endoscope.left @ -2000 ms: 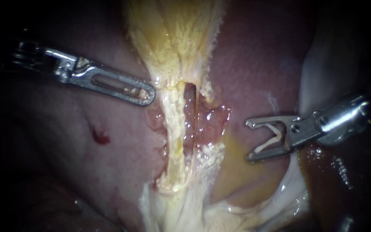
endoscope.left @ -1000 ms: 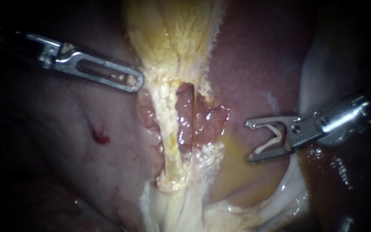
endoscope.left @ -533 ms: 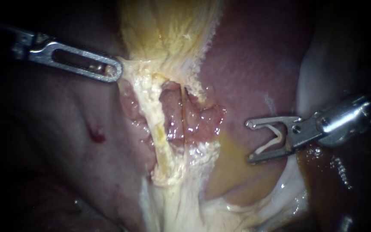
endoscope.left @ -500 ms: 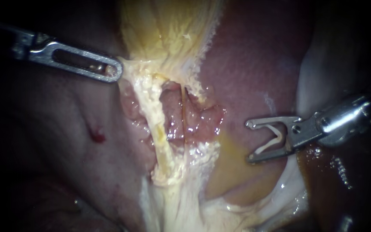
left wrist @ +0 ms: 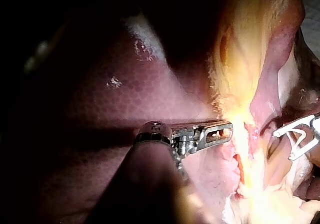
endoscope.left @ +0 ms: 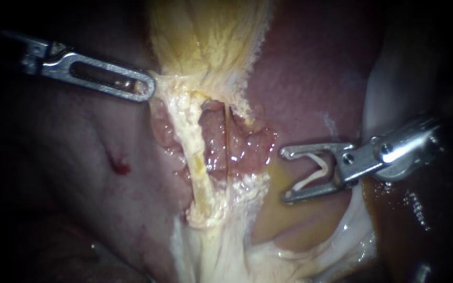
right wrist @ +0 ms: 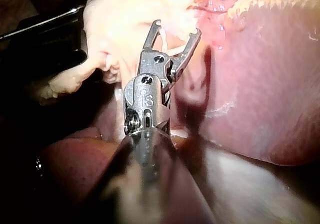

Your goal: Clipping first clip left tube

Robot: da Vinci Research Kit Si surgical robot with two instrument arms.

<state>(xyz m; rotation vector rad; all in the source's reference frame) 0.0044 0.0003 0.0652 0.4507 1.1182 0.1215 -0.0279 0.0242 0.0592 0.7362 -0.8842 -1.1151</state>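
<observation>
Endoscope view: right instrument (endoscope.left: 284,175) nearer tube (endoscope.left: 194,152)

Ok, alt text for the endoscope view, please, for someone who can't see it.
The right tool holds an open white clip, apart from the left tube. The left tool grips the gallbladder at its lower edge, over pink liver.

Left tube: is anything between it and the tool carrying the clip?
Yes, it seems. My right instrument, jaws holding the clip, stands apart from the left tube. The thinner right tube and lumpy pink tissue lie between them.
</observation>
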